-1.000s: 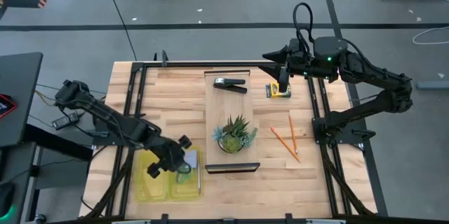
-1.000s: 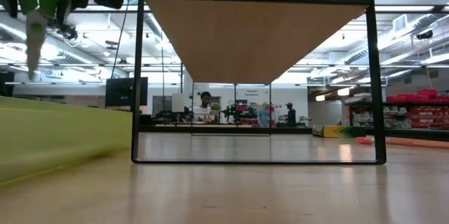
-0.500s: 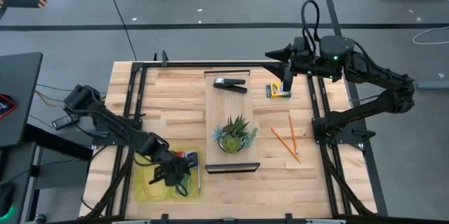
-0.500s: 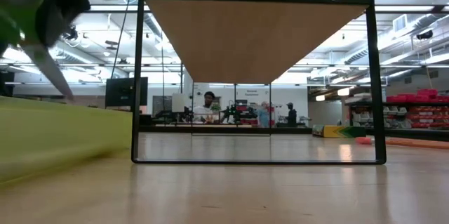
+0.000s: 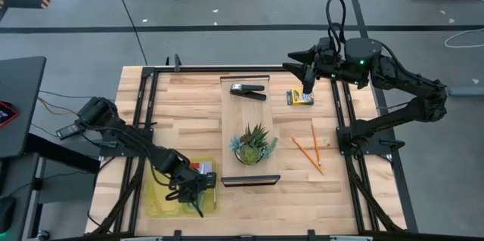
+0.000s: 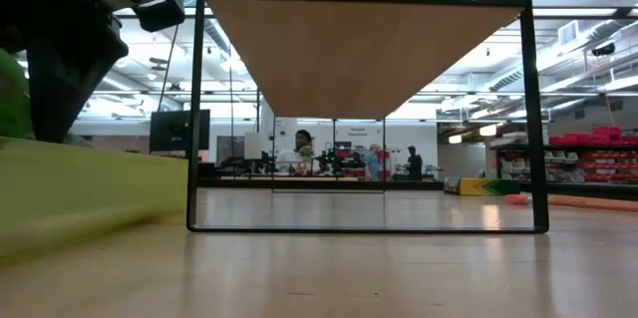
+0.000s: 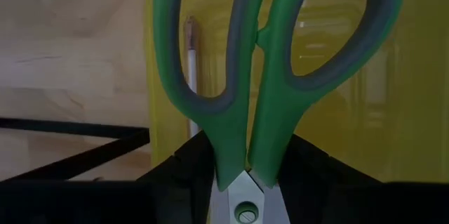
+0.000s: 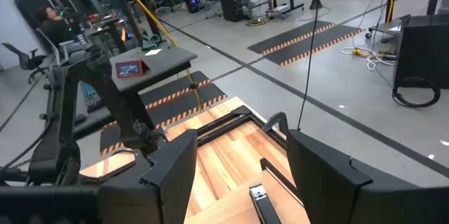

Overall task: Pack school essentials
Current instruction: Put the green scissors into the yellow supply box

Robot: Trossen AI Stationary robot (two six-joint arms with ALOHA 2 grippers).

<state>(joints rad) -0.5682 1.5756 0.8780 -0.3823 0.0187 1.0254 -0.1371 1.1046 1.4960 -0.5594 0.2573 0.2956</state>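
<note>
Our left claw (image 5: 190, 193), clamped on the green-handled steel scissors (image 7: 259, 76), is lowering them into the translucent yellow plastic tray (image 5: 162, 202); next we release. Right claw (image 5: 308, 82), open, waits above the crayon box (image 5: 300, 98).

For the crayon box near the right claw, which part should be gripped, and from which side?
Grip the crayon box across its two long edges, coming straight down from above. It lies flat on the table with bare wood all around, so those sides look reachable. The right claw, open, is held high above the table.
</note>
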